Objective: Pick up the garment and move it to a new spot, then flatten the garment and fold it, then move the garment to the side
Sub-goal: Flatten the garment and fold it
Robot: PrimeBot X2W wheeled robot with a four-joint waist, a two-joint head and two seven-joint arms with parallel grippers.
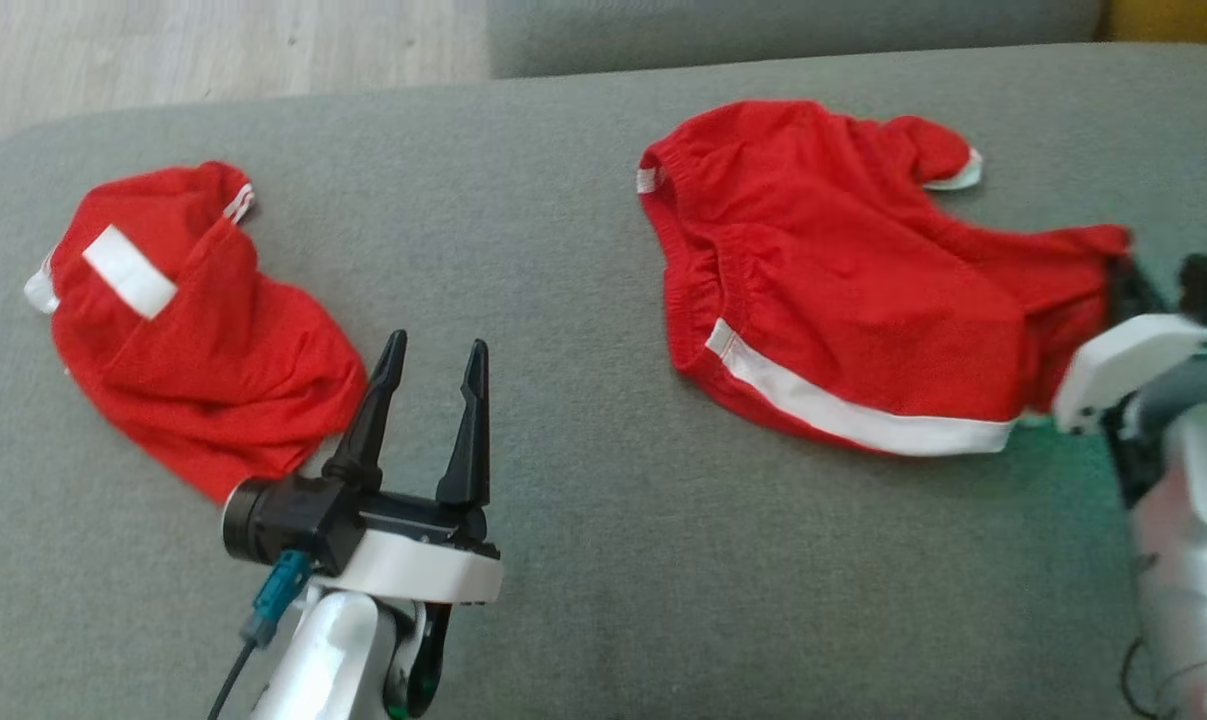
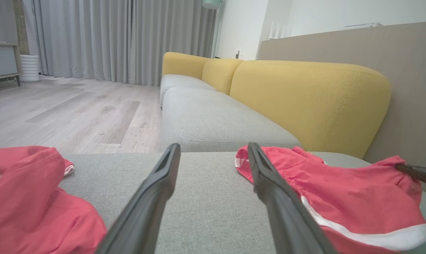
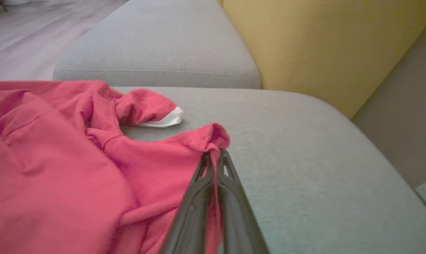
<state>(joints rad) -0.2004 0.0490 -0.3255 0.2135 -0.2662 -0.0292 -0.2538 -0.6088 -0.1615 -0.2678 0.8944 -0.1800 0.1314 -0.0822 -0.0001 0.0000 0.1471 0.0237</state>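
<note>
Red shorts (image 1: 843, 290) lie crumpled on the right half of the grey seat cushion (image 1: 583, 500), elastic waistband (image 1: 698, 270) toward the middle of the cushion, white side stripe (image 1: 853, 405) along the near edge. One leg hem with white trim is bunched at the far side. Right gripper (image 3: 213, 154): fingers pressed together, a fold of red fabric from the shorts' right-hand corner clamped between them (wrist view shows cloth running down between the two dark fingers). The pinched corner seems raised a little off the cushion, but the head view is blurred there, so not certain. The rest of the shorts rests on the cushion. Left gripper (image 1: 436, 342): fingers apart, nothing between them, poised over bare cushion between the two garments. A second red garment (image 1: 203, 350) sits in a heap at the left end of the cushion, white patch (image 1: 128, 270) on top; its near edge is just beside the left gripper's body. Well apart from the shorts. Behind: another grey seat with a yellow backrest (image 2: 304, 98), pale wood floor (image 2: 75, 113), grey curtains (image 2: 128, 38).
</note>
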